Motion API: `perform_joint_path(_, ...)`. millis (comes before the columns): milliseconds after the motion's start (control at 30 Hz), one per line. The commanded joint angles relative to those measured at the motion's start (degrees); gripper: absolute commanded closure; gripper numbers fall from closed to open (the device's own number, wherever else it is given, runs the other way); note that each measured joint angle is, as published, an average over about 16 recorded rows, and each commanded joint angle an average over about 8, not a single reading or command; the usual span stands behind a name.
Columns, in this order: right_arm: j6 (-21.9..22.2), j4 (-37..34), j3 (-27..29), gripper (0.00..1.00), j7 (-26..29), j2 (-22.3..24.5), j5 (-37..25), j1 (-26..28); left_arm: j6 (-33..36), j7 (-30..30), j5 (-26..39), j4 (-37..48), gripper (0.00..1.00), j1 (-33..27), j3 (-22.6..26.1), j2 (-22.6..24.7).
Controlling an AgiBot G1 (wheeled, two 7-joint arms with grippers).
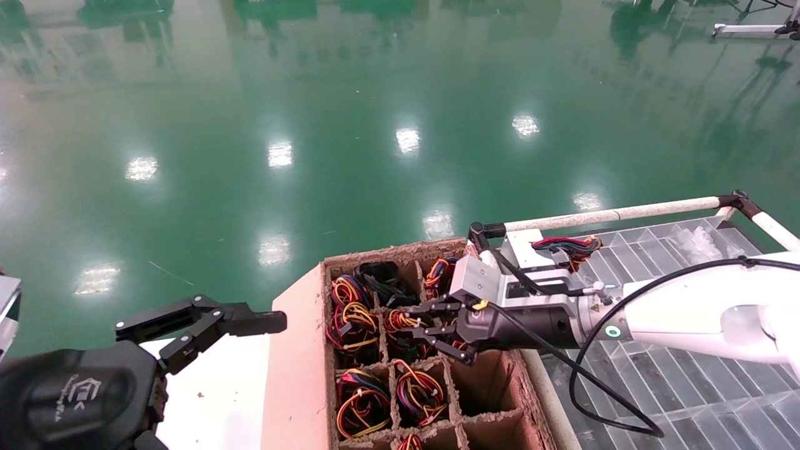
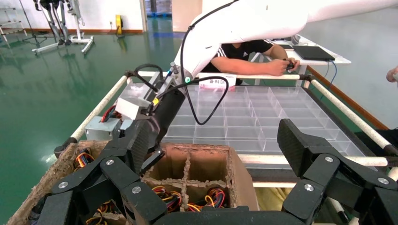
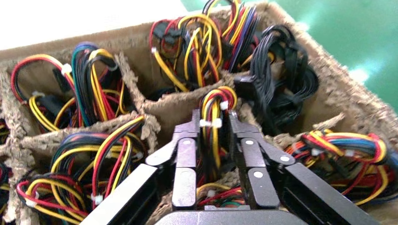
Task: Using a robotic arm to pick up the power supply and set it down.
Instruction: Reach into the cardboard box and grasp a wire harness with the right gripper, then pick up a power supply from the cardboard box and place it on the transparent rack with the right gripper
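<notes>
1. Reaching into the middle of the box (image 1: 300, 375), the right gripper (image 3: 213, 140) is closing its fingers on a wire bundle (image 3: 212, 117) — the handle for the power supply sunk in its cell.
2. Parked near left, the left gripper (image 1: 215, 325) hangs with fingers apart — clear of the work.

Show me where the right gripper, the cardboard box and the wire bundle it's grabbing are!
right gripper (image 3: 213, 140): right wrist view, between its fingertips, closing on the bundle.
cardboard box (image 1: 390, 251): head view, on its far brown rim.
wire bundle (image 3: 212, 105): right wrist view, on the yellow and red wires above the fingers.
</notes>
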Motion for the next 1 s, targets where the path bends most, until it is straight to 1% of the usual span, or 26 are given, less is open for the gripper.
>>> perform_joint_path(33,0.2,-0.4,-0.2,1.00,-0.3,-0.1,-0.2,-0.1,0.0,0.0,0.0,0.0,0.00,0.0,0.0,0.0)
perform_joint_path(200,-0.1,-1.1,0.0,1.00,-0.7,-0.1,0.0,-0.1,0.0,0.0,0.0,0.0,0.00,0.0,0.0,0.0)
perform_joint_path(367,-1.8,-1.2,0.9,1.00,-1.1,0.6,1.3,0.4,0.0,0.0,0.0,0.0,0.00,0.0,0.0,0.0)
perform_joint_path(500,-4.8,-0.7,2.2,1.00,-1.9,1.7,3.2,1.5,0.0,0.0,0.0,0.0,0.00,0.0,0.0,0.0)
perform_joint_path(667,-11.1,1.1,4.6,1.00,-4.6,3.3,6.9,2.4,0.0,0.0,0.0,0.0,0.00,0.0,0.0,0.0)
perform_joint_path(767,-13.8,2.6,5.8,1.00,-6.1,4.5,9.0,2.7,0.0,0.0,0.0,0.0,0.00,0.0,0.0,0.0)
perform_joint_path(833,-14.6,3.9,6.3,1.00,-6.6,5.3,10.1,3.1,0.0,0.0,0.0,0.0,0.00,0.0,0.0,0.0)
perform_joint_path(1000,-15.0,9.1,6.6,1.00,-6.3,8.1,13.0,4.1,0.0,0.0,0.0,0.0,0.00,0.0,0.0,0.0)
